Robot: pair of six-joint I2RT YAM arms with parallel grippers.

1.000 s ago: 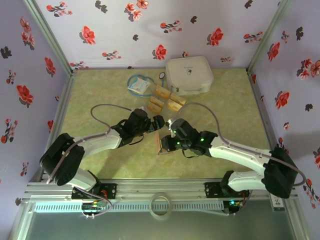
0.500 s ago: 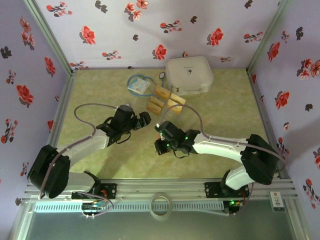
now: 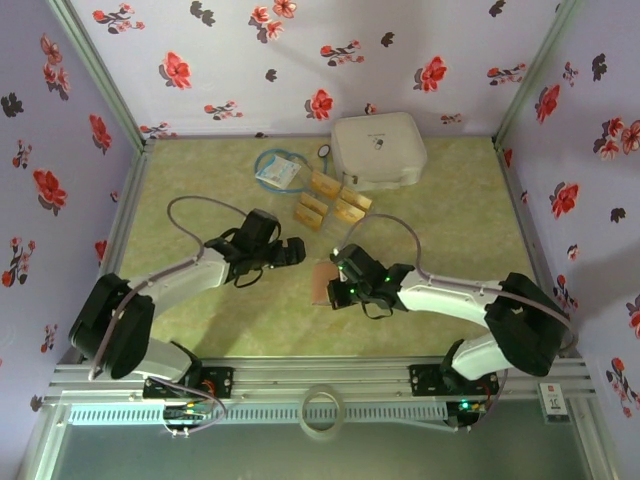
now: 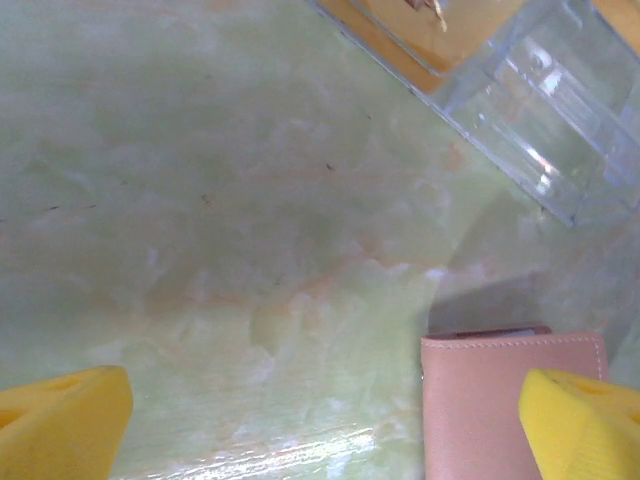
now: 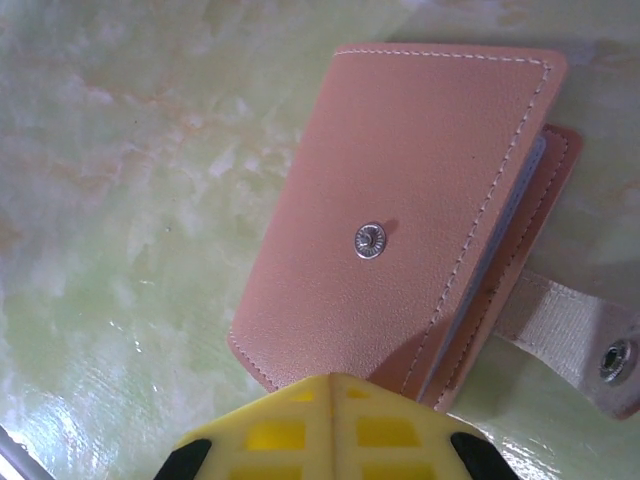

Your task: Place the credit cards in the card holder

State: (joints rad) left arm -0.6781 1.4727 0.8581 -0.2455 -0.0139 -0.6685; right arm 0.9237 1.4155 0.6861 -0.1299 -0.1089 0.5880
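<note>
The card holder (image 3: 321,281) is lying flat and closed on the green marbled desk (image 3: 200,190), a little toward 6 o'clock from the desk's middle. The right hand (image 3: 336,282) is reaching in from the holder's 3 o'clock side. In the right wrist view its yellow fingers (image 5: 335,425) are pressing together with no gap between them. Their tips are sitting at the near edge of the card holder (image 5: 410,230), and I cannot tell whether they are touching the leather. A metal snap stud (image 5: 370,240) is showing on the cover, and a pale strap (image 5: 575,340) is sticking out at the holder's 4 o'clock corner. The left hand (image 3: 293,252) is hovering near the holder at its 10 o'clock. In the left wrist view this hand (image 4: 320,440) is holding its fingers (image 4: 60,420) spread wide over bare desk, with the card holder (image 4: 500,400) lying just beside the right-hand fingertip. The credit cards (image 3: 330,200) are sitting in a clear plastic rack at 12 o'clock from the holder, well apart from it. A white case (image 3: 378,150) is sitting at their 1 o'clock and a blue-white packet (image 3: 278,172) at their 10 o'clock.
</note>
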